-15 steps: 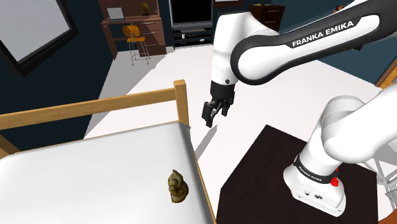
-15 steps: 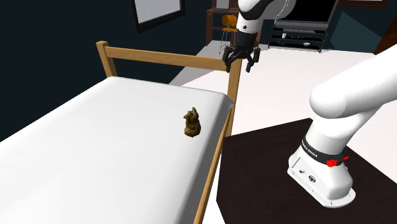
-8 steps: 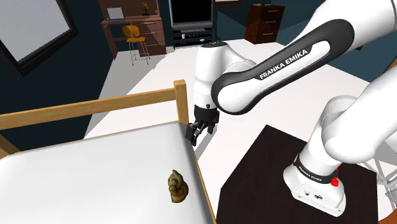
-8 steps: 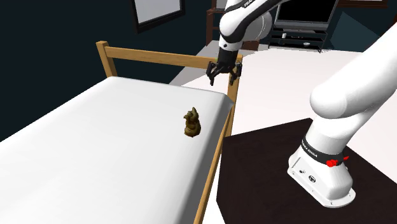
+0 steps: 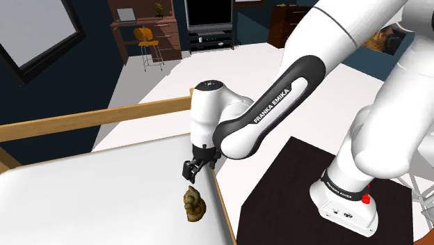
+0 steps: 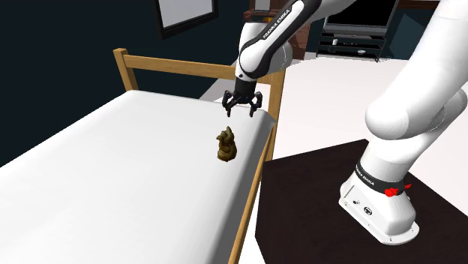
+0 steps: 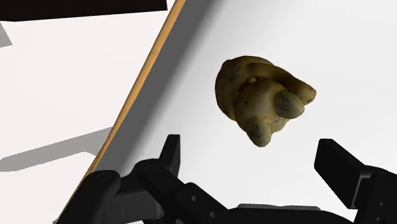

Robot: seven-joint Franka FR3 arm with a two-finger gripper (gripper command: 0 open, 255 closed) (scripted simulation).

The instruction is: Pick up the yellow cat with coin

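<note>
The cat figure [image 5: 194,203] is small and olive-yellow, sitting upright on the white bed [image 5: 83,202] close to its wooden side rail. In the second exterior view the cat figure [image 6: 226,145] rests near the bed's right edge. My black gripper [image 5: 192,172] hangs open just above and slightly behind the figure, apart from it; in the second exterior view the gripper [image 6: 241,109] hovers over the mattress above the figure. Seen from the wrist, the cat figure [image 7: 262,98] lies ahead of the spread fingers [image 7: 170,154], nothing between them.
A wooden footboard rail and post [image 5: 198,111] rise at the bed's end behind the gripper. The bed's side rail [image 6: 251,202] runs beside the dark stand [image 6: 315,210]. Desk, orange chair [image 5: 146,38] and TV unit stand far back.
The arm swung down and toward the bed, carrying the open gripper from beside the bedpost to just above the cat figure. The figure has not moved.
</note>
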